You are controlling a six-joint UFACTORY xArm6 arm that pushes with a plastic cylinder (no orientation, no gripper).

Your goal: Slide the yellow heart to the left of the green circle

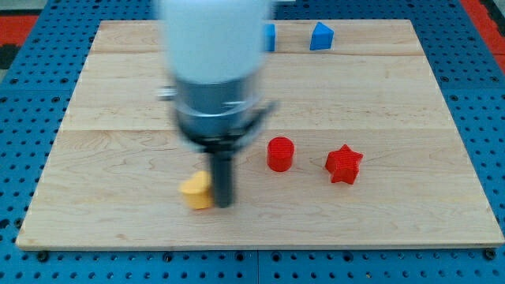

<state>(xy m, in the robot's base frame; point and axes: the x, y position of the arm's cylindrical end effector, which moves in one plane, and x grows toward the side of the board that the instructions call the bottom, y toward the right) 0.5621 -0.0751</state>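
A pale wooden board [394, 221] of jointed planks lies flat on a blue perforated base [489, 95]. On it rest a yellow heart-shaped block [196, 190] near the view's bottom, a red cylinder block [279, 154] and a red star-shaped block [343, 164] close together toward the view's right. At the view's top edge sit two blue blocks: one angular [321, 36], the other [270, 37] partly hidden, shape unclear.

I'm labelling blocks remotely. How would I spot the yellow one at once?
Find the wooden board, then its bottom edge left of centre. The yellow block sits there, against the left side of my tip. It is the only yellow piece; the nearest others are red.
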